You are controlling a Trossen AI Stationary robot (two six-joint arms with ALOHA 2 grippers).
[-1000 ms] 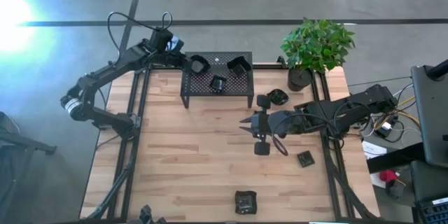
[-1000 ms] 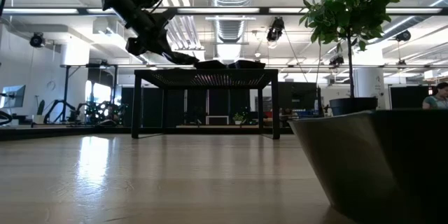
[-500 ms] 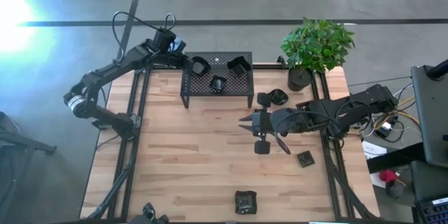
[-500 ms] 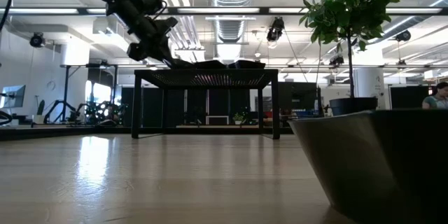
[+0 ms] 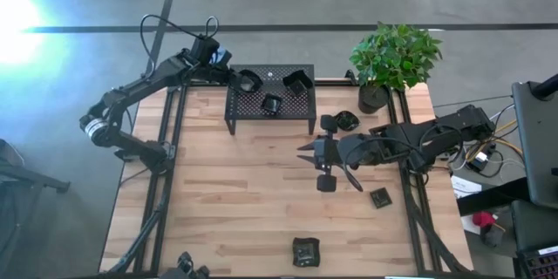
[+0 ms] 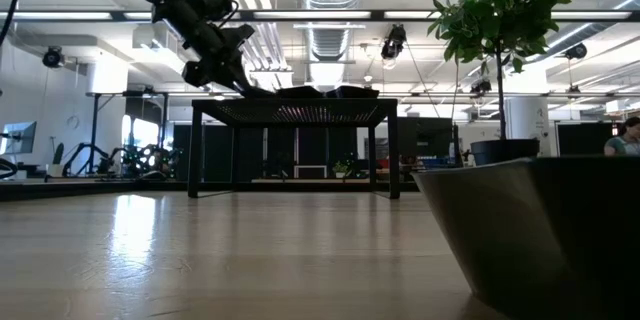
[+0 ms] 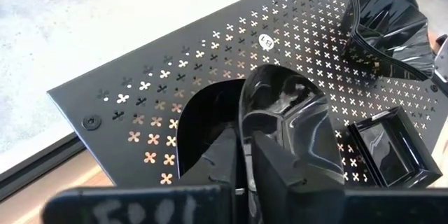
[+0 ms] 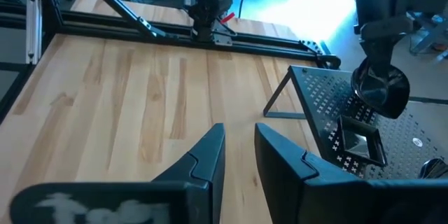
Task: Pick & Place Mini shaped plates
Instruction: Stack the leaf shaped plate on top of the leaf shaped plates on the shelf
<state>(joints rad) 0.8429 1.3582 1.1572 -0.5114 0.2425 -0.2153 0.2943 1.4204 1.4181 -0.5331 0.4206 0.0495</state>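
Since before, left gripper (image 5: pixel 234 77) shifted slightly over the rack (image 5: pixel 301 105), upper middle, fingers loosening around a plate (image 7: pixel 287 119). Right gripper (image 5: pixel 307 152) hangs open. I fear the plate tips off the rack edge.

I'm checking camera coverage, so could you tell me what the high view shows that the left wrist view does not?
Only the high view shows most of the wooden table, the potted plant, the right gripper hovering empty mid-table, and plates lying off the rack.

Only the left wrist view shows the left gripper's fingers pinching the rim of a glossy rounded plate.

Both show the perforated rack and the small square plate on it.
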